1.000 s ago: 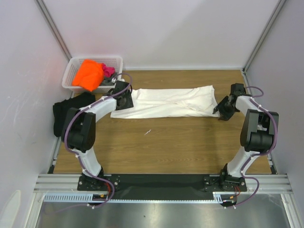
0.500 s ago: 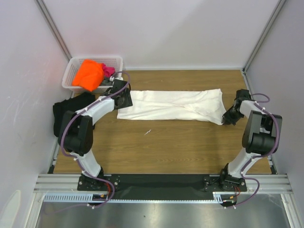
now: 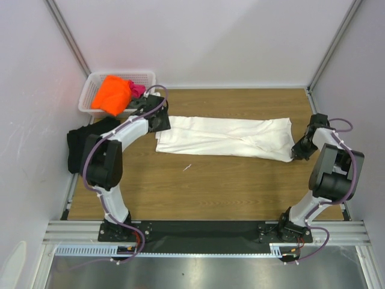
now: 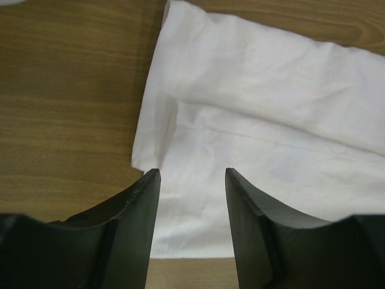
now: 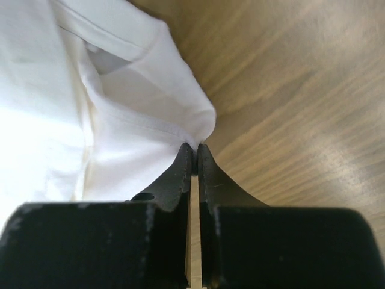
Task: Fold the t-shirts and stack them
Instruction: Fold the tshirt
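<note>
White t-shirt (image 3: 222, 135), folded into long band, flat, lightly creased

The large white cloth t-shirt (image 3: 222, 135), folded into a long wrinkled band, lies flat across the wooden desk (image 3: 228, 186). A crumpled black cloth tee (image 3: 81, 141) lies at the desk's left edge. A bright orange tee (image 3: 112, 93) and a pink tee (image 3: 137, 90) sit heaped in the white lattice basket (image 3: 144, 77).
</note>
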Available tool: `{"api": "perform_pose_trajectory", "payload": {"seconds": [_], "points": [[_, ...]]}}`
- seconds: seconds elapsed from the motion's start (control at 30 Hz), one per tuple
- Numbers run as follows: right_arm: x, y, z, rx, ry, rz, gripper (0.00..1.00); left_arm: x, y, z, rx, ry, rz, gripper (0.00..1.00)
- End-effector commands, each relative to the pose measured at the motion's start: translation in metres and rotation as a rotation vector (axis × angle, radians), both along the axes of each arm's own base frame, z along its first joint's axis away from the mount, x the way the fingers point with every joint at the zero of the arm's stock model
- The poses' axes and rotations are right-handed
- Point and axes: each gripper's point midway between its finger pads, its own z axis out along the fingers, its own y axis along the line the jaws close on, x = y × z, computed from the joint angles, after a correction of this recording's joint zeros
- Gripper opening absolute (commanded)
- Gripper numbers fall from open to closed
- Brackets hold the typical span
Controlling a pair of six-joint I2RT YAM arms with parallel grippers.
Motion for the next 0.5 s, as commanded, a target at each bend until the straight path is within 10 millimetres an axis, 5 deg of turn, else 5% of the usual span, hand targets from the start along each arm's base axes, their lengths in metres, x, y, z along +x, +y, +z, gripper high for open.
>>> {"api": "perform_pose_trajectory", "payload": {"seconds": [0.0,0.47], "points": [[0.023,-0.011,0.013,-0.023,-0.053,0.038,0.00,0.024,-0.016,0.008,-0.018,-0.043,-0.052,0.53],[0.025,-0.003,0.019,0.011,-0.080,0.038,0.00,0.038,-0.006,-0.020,0.050,0.020,0.024,0.43]]}}
